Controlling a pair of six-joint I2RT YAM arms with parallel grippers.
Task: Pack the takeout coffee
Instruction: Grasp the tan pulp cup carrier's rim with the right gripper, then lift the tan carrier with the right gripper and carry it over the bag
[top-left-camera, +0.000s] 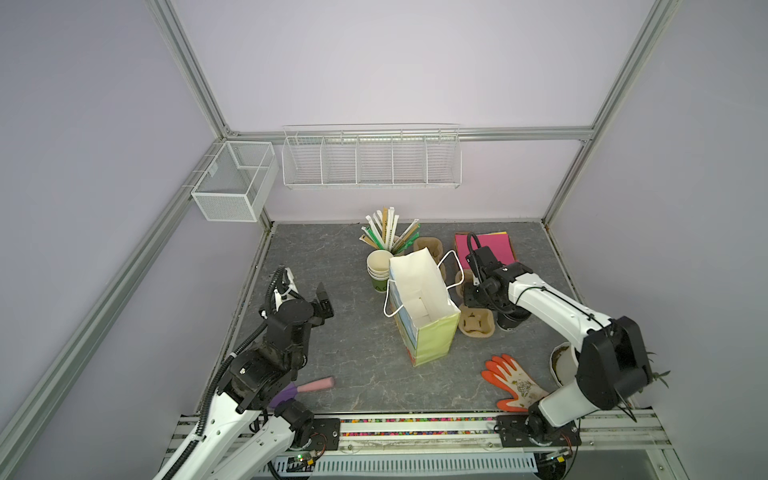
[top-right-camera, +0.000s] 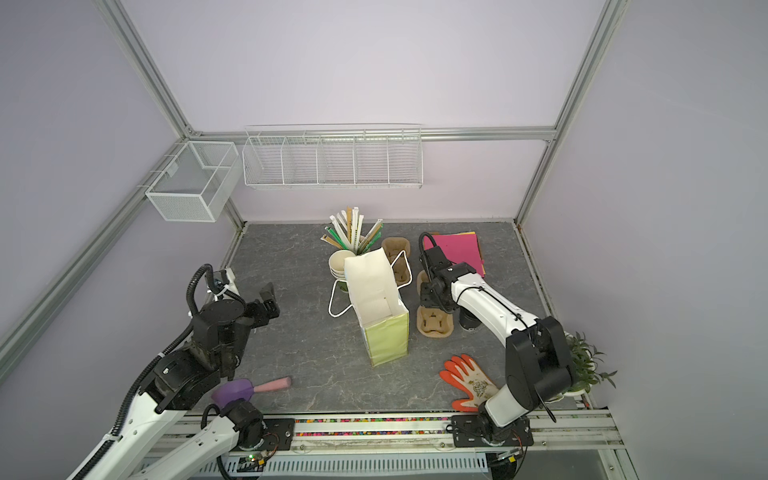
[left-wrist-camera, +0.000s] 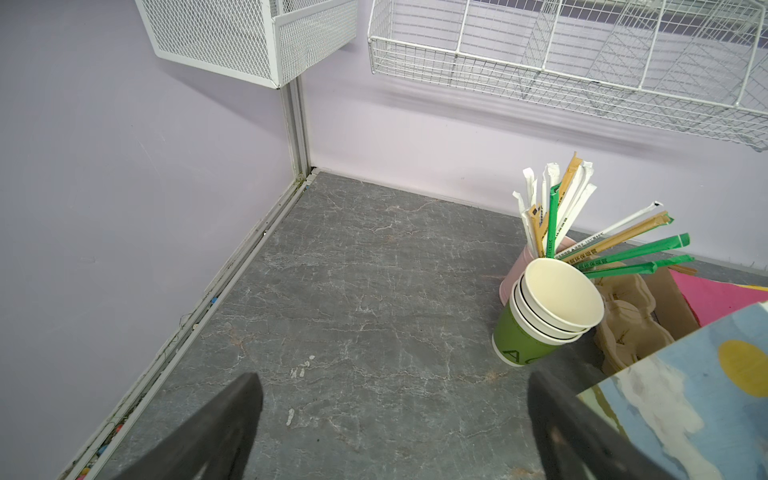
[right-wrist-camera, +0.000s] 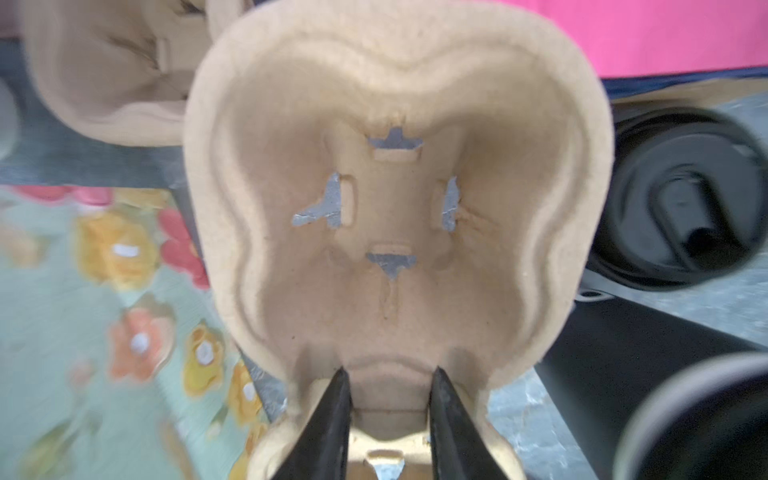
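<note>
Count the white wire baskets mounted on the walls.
2. The mesh box basket hangs on the side wall at the left of both top views, near the corner. The long divided basket hangs on the back wall. Nothing suggests a hidden one.

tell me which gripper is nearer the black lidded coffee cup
Right. The right gripper is down over the pulp cup carrier right beside the coffee cup; the left gripper is open, well off on the far side of the paper bag.

Both top views are overlooking the whole table; the right wrist camera is peering closely at what seems a tray beyond the right gripper.
</note>
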